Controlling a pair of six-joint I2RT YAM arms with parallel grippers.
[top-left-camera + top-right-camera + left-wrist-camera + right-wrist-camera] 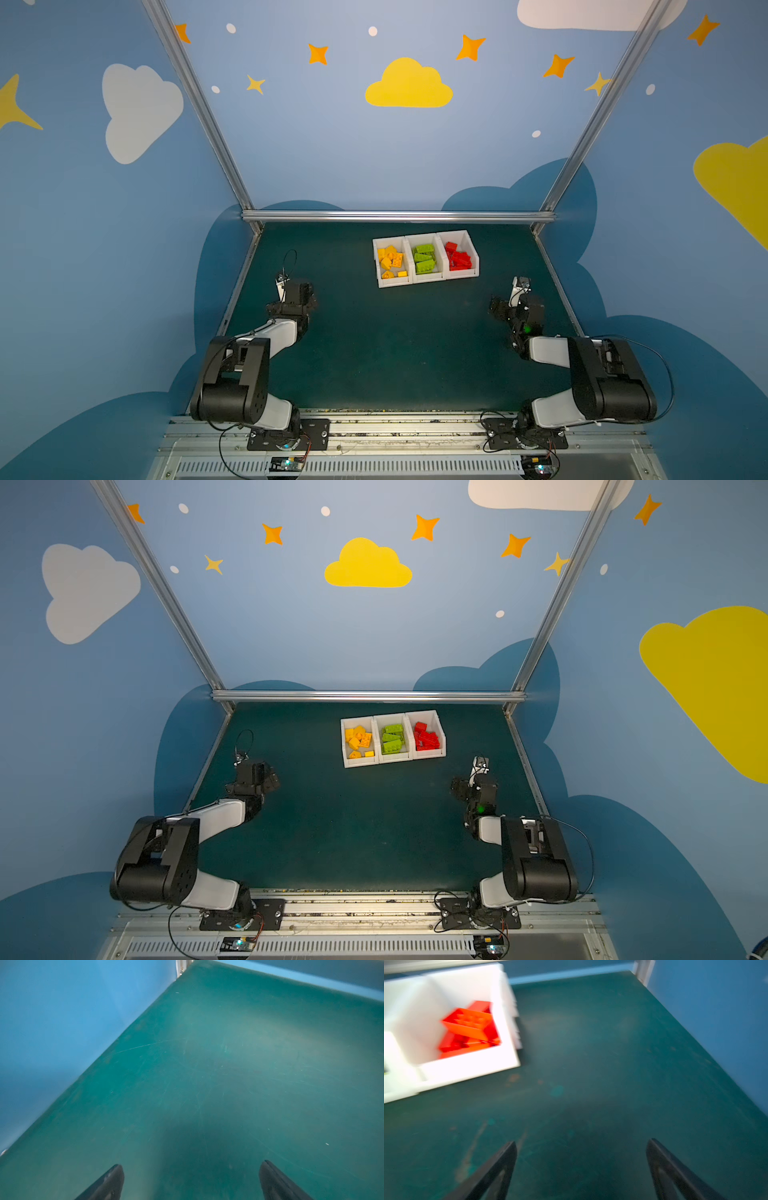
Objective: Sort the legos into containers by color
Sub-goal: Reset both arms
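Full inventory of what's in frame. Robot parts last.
white bins: three, white, side by side in a row on the far half of the table
yellow legos: several, exact count unclear, yellow, in the bin at the left-arm end
green legos: several, green, in the middle bin
red legos: several, red, in the bin at the right-arm end
table: one, dark green, under everything
walls: three, blue with cloud and star decals, around the table
frame: one, silver metal, along the wall edges
left gripper: one, black fingers, open and empty, over bare table by the left wall
right gripper: one, black fingers, open and empty, over bare table nearer than the red legos' bin
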